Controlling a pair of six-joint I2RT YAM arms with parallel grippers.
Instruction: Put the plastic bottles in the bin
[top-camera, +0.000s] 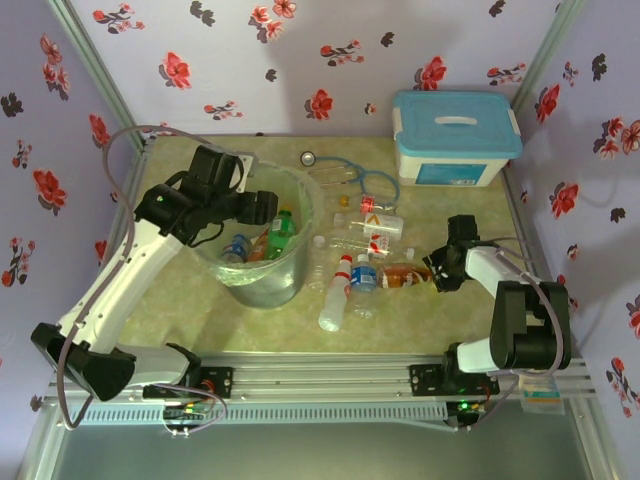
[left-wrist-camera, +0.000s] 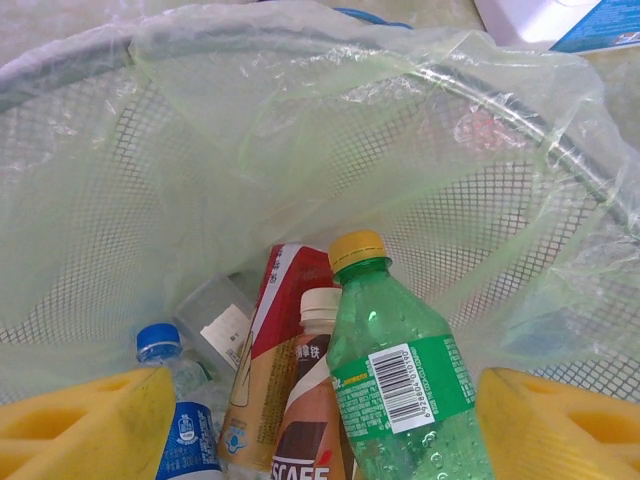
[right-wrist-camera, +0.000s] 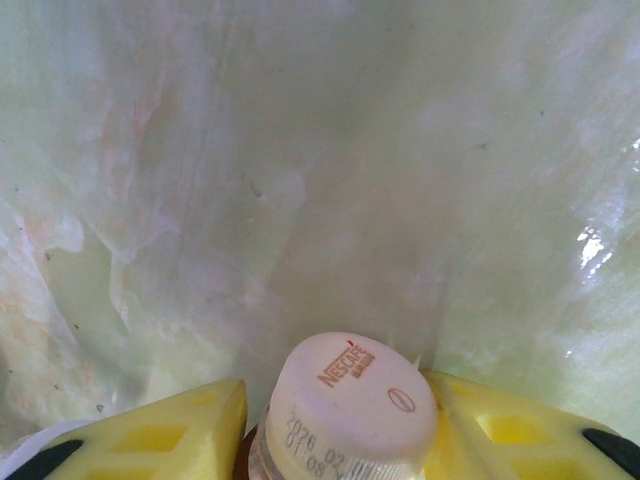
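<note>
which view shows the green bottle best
Left wrist: the green bottle sits close up in the bin, with its yellow cap, label and barcode plain. The top view shows it small, down inside the bin. The right wrist view faces a white cap instead.

Table (top-camera: 420, 320): bin (top-camera: 262, 288) left, loose bottles (top-camera: 362, 285) ctr, box (top-camera: 455, 140) w/ blue lid back-right

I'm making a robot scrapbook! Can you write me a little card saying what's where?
Bin: grey bucket with a bag, left part of the table
Inside it: green bottle, coffee bottle, blue-capped bottle
Left pincer: open, over the bin
Right pincer: pads on either side of the brown bottle's white cap
Outside: several loose bottles right of the bin
</note>
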